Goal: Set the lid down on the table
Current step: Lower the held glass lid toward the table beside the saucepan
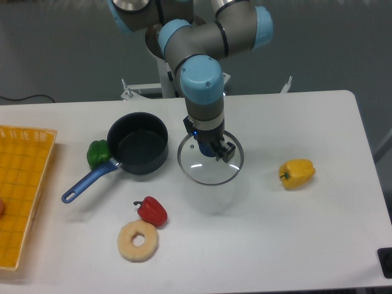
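Note:
The round glass lid (208,168) with a thin silver rim hangs level just right of the saucepan, above the white table (306,233). Its faint shadow lies on the table below it, so it is held off the surface. My gripper (212,149) reaches down over the lid's centre and is shut on the knob, which the fingers hide.
A dark saucepan with a blue handle (138,142) stands left of the lid, with a green pepper (97,153) beside it. A red pepper (152,211) and a doughnut-shaped ring (138,241) lie in front. A yellow pepper (296,173) lies right. A yellow mesh tray (21,190) sits at the left edge.

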